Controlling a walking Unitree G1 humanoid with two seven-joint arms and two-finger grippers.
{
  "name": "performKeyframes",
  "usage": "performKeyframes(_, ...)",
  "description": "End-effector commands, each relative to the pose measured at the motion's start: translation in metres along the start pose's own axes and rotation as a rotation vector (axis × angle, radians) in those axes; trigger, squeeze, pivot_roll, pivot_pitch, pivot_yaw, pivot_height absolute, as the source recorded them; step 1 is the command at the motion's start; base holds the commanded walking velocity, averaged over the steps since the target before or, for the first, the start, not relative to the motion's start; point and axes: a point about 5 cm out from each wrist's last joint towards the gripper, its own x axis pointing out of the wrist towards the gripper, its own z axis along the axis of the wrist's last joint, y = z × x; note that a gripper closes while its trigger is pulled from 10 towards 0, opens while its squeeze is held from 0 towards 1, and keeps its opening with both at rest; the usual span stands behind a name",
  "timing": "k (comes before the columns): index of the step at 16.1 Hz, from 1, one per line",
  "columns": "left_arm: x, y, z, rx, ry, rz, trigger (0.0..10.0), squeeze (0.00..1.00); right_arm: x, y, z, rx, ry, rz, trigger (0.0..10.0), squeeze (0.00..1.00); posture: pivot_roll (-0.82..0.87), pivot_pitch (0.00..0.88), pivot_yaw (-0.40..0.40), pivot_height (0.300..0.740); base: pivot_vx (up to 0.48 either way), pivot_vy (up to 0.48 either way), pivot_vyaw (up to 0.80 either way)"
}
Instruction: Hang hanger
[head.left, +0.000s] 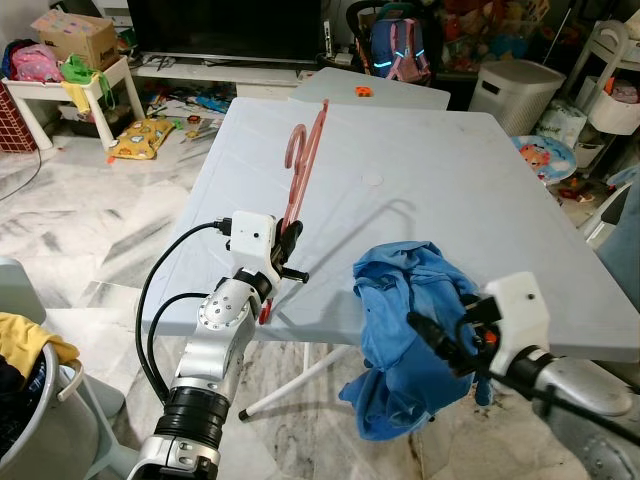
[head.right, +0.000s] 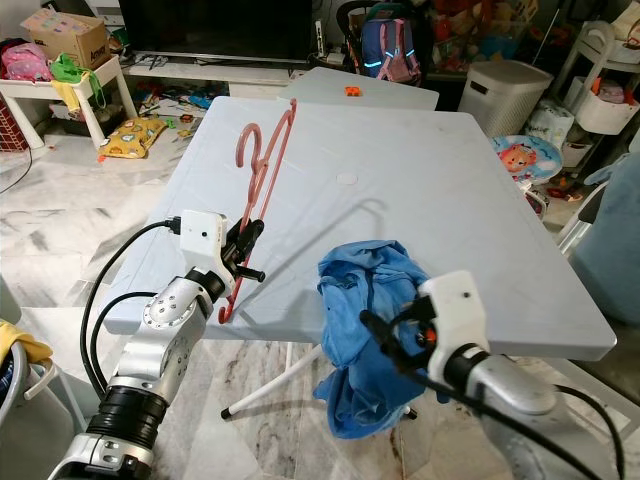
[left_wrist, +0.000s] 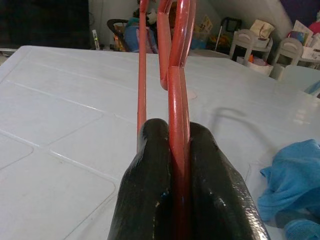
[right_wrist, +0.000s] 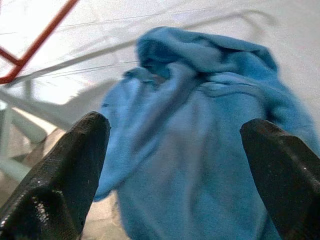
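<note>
Left wrist view shows the left hand (left_wrist: 180, 200) pressed together on the red hanger (left_wrist: 177, 100), both black fingers (left_wrist: 150, 165) clamped flat against a thin bar of the frame with no gap visible. Head views place that hand (head.left: 288, 255) at the near left edge of the white surface (head.left: 450, 180), holding the hanger tilted up and away, its hook (head.left: 298, 145) a short way beyond the fingers, raised above the tabletop. Lower tip of the frame sits just inside the surface edge, beside the wrist.

Right hand (right_wrist: 175, 165) is spread wide, fingers well apart, facing the blue garment (right_wrist: 200, 125); it grips nothing. The garment (head.left: 410, 330) is bunched on the near edge and droops over it toward the floor.

Assessment of handling: the hanger appears to be a thin, rigid plastic or coated frame, light, with smooth bars likely to swivel in a narrow pinch. Present hold is low on the frame, a short way below the hook's neck, so the long end may swing. A hold nearer the neck would give steadier control. The garment is soft and limp; it would best be taken at collar or shoulder
</note>
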Motion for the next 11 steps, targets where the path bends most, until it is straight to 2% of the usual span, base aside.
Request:
performKeyframes(1,0.003,-0.002,0.004,0.005,-0.006,-0.017,10.0,0.0,0.0,0.004,0.003,-0.01,-0.001,-0.005,10.0,1.0,0.02,0.0,-0.032,0.74,0.0,0.0,0.0)
performKeyframes(3,0.003,-0.001,0.004,0.007,-0.003,-0.017,10.0,0.0,0.007,0.008,0.0,-0.039,0.014,-0.025,10.0,1.0,0.03,0.0,-0.033,0.74,0.0,0.0,0.0)
performKeyframes(4,0.003,-0.001,0.003,0.007,-0.002,-0.019,10.0,0.0,0.012,0.011,-0.002,-0.037,0.016,-0.046,10.0,0.0,0.03,0.0,-0.033,0.74,0.0,0.0,0.0)
performKeyframes(6,0.004,-0.003,0.004,0.005,-0.004,-0.023,10.0,0.0,0.025,0.014,-0.012,-0.029,0.053,-0.097,10.0,0.0,0.03,0.0,-0.037,0.74,0.0,0.0,0.0)
performKeyframes(9,0.004,-0.004,0.005,0.005,-0.006,-0.025,10.0,0.0,0.032,0.013,-0.029,-0.039,0.122,-0.139,10.0,0.0,0.04,0.0,-0.044,0.74,0.0,0.0,0.0)
performKeyframes(10,0.004,-0.003,0.005,0.005,-0.006,-0.023,10.0,0.0,0.033,0.013,-0.033,-0.047,0.141,-0.142,2.9,0.0,0.04,0.0,-0.044,0.74,0.0,0.0,0.0)
performKeyframes(11,0.004,-0.003,0.005,0.007,-0.007,-0.02,10.0,0.0,0.035,0.011,-0.04,-0.087,0.178,-0.152,0.0,0.0,0.05,0.0,-0.048,0.74,0.0,0.0,0.0)
